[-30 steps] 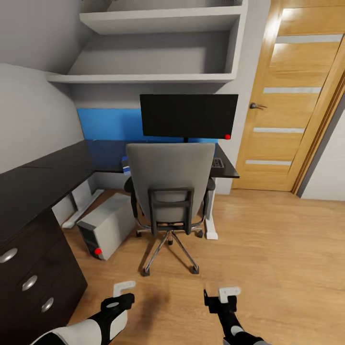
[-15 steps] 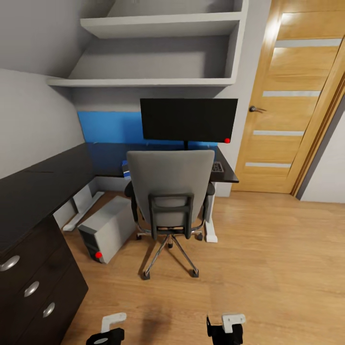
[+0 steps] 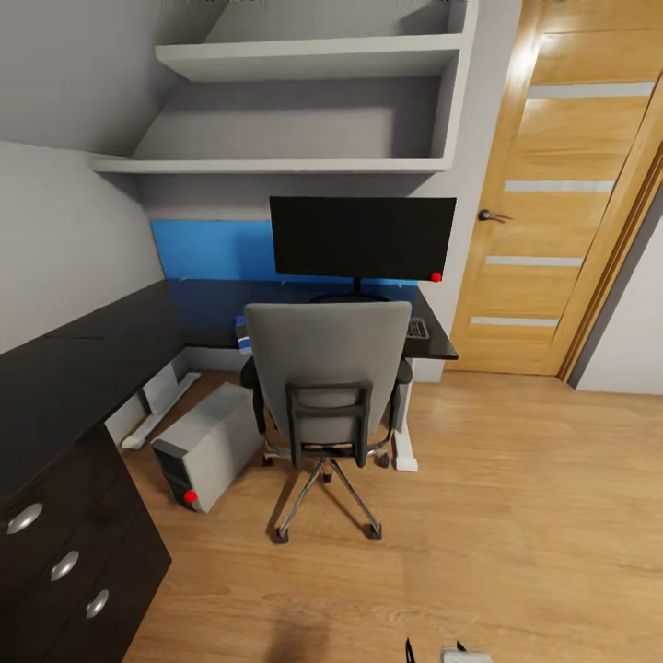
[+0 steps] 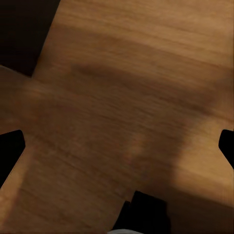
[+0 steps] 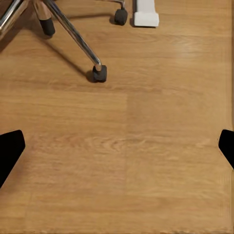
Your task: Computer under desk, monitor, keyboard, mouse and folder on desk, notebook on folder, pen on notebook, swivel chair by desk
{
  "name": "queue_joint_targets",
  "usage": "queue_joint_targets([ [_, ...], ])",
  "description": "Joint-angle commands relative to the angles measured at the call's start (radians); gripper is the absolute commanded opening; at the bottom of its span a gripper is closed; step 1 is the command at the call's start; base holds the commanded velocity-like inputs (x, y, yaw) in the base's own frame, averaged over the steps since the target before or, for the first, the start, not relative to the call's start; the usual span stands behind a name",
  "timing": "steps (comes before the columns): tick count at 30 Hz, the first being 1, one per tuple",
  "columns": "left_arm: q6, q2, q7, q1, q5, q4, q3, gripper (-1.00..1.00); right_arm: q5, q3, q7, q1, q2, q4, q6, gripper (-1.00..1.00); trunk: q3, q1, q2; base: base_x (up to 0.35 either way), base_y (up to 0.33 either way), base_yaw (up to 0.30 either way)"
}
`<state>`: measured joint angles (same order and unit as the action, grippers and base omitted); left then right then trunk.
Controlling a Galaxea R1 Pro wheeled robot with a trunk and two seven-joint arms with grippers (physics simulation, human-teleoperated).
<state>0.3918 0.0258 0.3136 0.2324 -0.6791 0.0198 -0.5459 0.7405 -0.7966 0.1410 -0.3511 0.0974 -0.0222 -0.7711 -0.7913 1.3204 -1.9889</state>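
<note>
The swivel chair is noted at twelve o'clock, nearer the right hand, both hands being spread open.

The swivel chair stands before the desk, the computer left of it.

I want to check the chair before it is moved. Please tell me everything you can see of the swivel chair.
The swivel chair stands upright on the wooden floor, its grey upholstered back facing the camera, pushed close to the desk in front of the monitor. It has a dark frame on the backrest, black armrests and a chrome star base on black castors. The backrest hides its seat. The computer lies beside it.
</note>
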Motion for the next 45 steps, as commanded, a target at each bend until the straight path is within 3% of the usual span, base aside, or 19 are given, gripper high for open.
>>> queue_joint_targets([
  [1, 0.016, -0.002, 0.005, -0.010, -0.004, 0.000, -0.009, 1.00, -0.003, -0.008, 0.009, 0.009, 0.001, -0.002, -0.009, 1.00, 0.002, -0.004, 0.007, 0.000, 0.000, 0.000],
  [7, 0.147, -0.027, -0.013, -0.105, -0.002, 0.000, -0.009, 1.00, -0.004, -0.007, 0.008, 0.097, -0.001, -0.002, -0.056, 1.00, 0.021, -0.027, 0.049, 0.000, 0.000, 0.000],
  [11, 0.271, -0.040, -0.076, -0.163, -0.003, 0.000, -0.009, 1.00, -0.004, -0.009, 0.006, 0.144, -0.020, -0.002, -0.068, 1.00, 0.034, -0.042, 0.077, 0.000, 0.000, 0.000],
  [19, 0.409, -0.042, -0.126, -0.191, -0.002, 0.000, -0.013, 1.00, -0.004, -0.008, 0.007, 0.196, -0.039, -0.002, -0.065, 1.00, 0.059, -0.073, 0.133, 0.000, 0.000, 0.000],
  [24, 0.425, -0.038, -0.129, -0.195, -0.001, 0.000, -0.015, 1.00, -0.004, -0.008, 0.008, 0.202, -0.059, -0.001, -0.060, 1.00, 0.074, -0.092, 0.168, 0.000, 0.000, 0.000],
  [45, 0.425, -0.037, -0.116, -0.196, -0.007, 0.000, -0.009, 1.00, -0.004, -0.009, 0.008, 0.202, -0.061, -0.001, -0.060, 1.00, 0.140, -0.173, 0.315, 0.000, 0.000, 0.000],
])
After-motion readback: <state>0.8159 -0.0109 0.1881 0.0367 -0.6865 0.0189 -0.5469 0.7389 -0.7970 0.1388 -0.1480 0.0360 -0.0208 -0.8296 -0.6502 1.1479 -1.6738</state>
